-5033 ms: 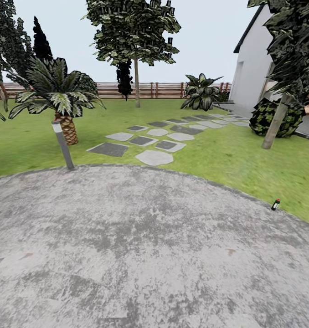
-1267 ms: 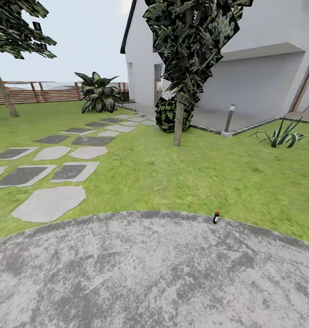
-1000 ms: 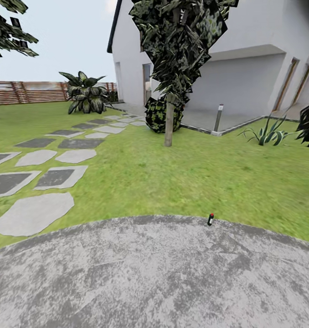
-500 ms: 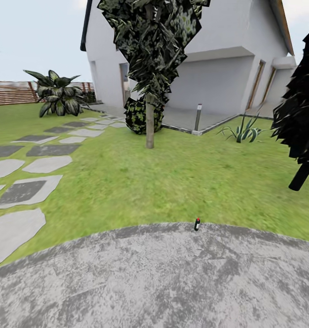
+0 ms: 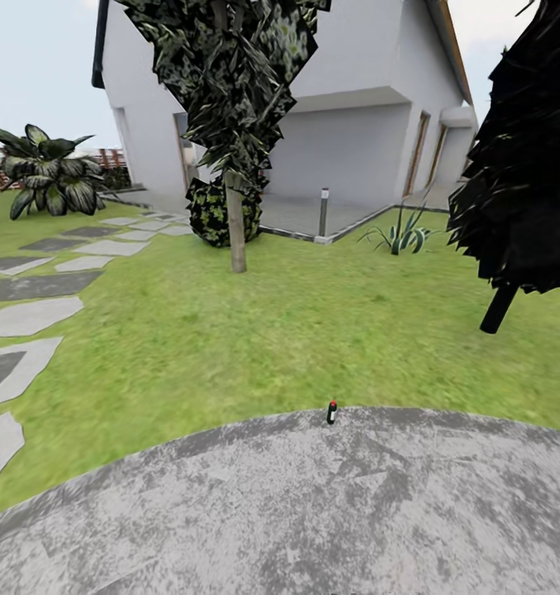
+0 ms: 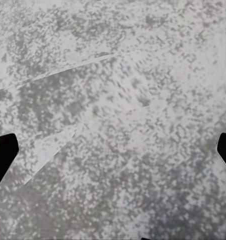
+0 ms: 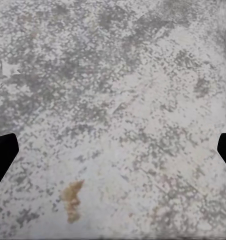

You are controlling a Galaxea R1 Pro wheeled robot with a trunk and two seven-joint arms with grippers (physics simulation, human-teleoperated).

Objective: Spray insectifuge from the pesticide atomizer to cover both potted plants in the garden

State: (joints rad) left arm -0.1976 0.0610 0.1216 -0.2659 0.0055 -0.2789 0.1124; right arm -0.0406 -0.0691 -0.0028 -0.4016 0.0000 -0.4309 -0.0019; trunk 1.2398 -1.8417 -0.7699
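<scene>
One small bottle, the pesticide atomizer, stands upright at the far rim of the stone patio, right where the grey paving meets the lawn, near the middle of the head view. Nothing is yet done, I judge: the bottle is untouched and no spraying has begun. The approach, the pickup and both plants remain. The left gripper and right gripper each hang over bare paving, fingertips spread wide at the picture edges, holding nothing. Beyond the lawn stand a thin tree trunk, a round bush, a short lamp post and the white house. Stepping stones lie off to the left. The paving between robot and bottle looks open.
</scene>
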